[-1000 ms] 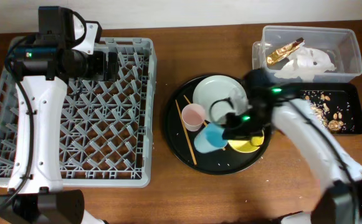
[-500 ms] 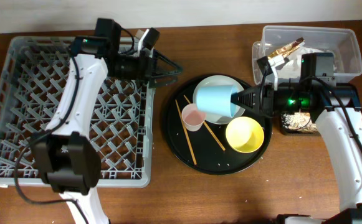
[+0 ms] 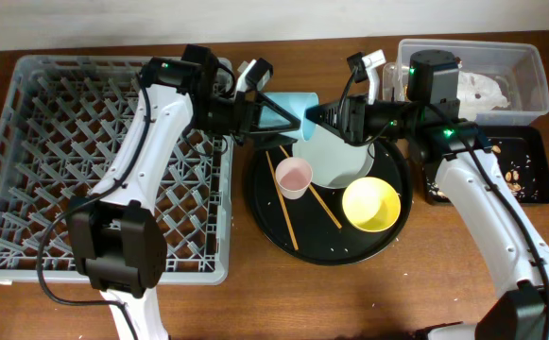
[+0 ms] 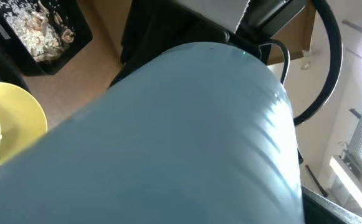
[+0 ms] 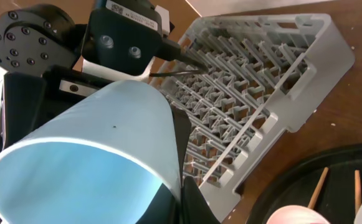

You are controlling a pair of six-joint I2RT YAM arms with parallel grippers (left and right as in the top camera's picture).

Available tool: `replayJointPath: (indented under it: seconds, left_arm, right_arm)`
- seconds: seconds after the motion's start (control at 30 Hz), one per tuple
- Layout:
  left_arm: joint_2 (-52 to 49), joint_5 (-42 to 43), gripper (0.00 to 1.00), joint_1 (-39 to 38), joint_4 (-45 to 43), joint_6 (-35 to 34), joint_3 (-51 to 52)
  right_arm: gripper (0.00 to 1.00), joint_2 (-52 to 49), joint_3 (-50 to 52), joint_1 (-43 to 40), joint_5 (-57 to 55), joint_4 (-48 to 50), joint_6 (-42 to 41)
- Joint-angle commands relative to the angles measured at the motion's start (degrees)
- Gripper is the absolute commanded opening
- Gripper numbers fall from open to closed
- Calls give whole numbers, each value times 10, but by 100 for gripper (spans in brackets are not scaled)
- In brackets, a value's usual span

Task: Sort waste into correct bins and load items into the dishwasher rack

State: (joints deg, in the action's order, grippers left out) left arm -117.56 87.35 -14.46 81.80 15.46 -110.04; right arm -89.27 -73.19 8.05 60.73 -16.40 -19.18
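The light blue cup hangs in the air between my two grippers, above the far rim of the round black tray. My right gripper is shut on the cup's rim, as the right wrist view shows. My left gripper is open with its fingers spread around the cup's base. The cup fills the left wrist view. The pale grey plate, pink cup, yellow bowl and two chopsticks lie on the round tray. The grey dishwasher rack stands at the left.
The clear tub at the back right holds white tissue. The shallow black tray beside it holds brown food scraps. The right arm hides part of both bins.
My right gripper has carried the light blue cup up and left from over the plate. My left gripper has moved right so its fingers now flank the cup.
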Motion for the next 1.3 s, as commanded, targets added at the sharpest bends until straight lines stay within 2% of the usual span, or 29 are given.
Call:
replayJointPath:
  seconds: [0.0,0.1,0.27,0.3,0.4,0.47,0.5,0.57,0.6,0.63,0.7,0.73,0.83,0.9,0.97,1.03,1.07,1.17,1.27]
  left_arm:
    - [7,20,90,2,-1,10,-2]
    - [7,28,95,24,-1,4,-2]
    - [7,28,94,32,-1,5,-2]
    - [7,28,90,32,-1,5,-2]
    - [7,28,67,32,-1,5,-2]
    - [7,28,57,32,-1,5,-2]
    - [7,28,53,32,-1,5,-2]
    - [7,28,51,32,-1,5,-2]
    - [7,28,52,32,-1,5,-2]
    - [7,28,51,33,-1,5,-2]
    - [7,6,52,47,-18,20,-3]
    - [7,-32,52,58,-26,23,-3]
    - [23,-160,51,92,-33,22,-9]
    - [64,-305,51,113,-28,12,-20]
    - [131,-586,51,113,-25,-102,-24]
    - [175,-799,51,107,5,-203,-24]
    - [190,-843,52,101,26,-243,-24]
    - [191,-849,51,84,50,-257,-11]
    - [190,-892,52,63,44,-316,62]
  right_arm:
    - [4,-4,-6,18,-10,-14,-10]
    - [4,-4,-6,19,-10,-23,-10]
    - [4,-4,-5,19,-10,-55,9]
    - [4,-4,-5,19,-10,-55,10]
    - [4,-4,-5,19,-10,-55,12]
    - [4,-4,-5,19,-10,-55,14]
    - [8,-4,-5,19,-10,-55,14]
    - [48,-4,-5,19,-11,-55,14]
    - [61,-4,-5,18,-10,-55,14]
    - [68,-4,-5,17,-10,-55,13]
    - [91,-3,-5,3,-10,-64,13]
    - [98,-3,-5,-12,-10,-77,13]
    - [99,-3,-5,-68,-17,-128,14]
    - [98,-4,-5,-93,-67,-172,14]
    - [99,-4,-5,-88,-148,-209,14]
    - [98,-4,-5,-77,-206,-220,13]
    - [98,-4,-5,-70,-225,-220,13]
    - [99,-4,-5,-59,-242,-223,13]
    - [98,-4,-4,-58,-264,-239,13]
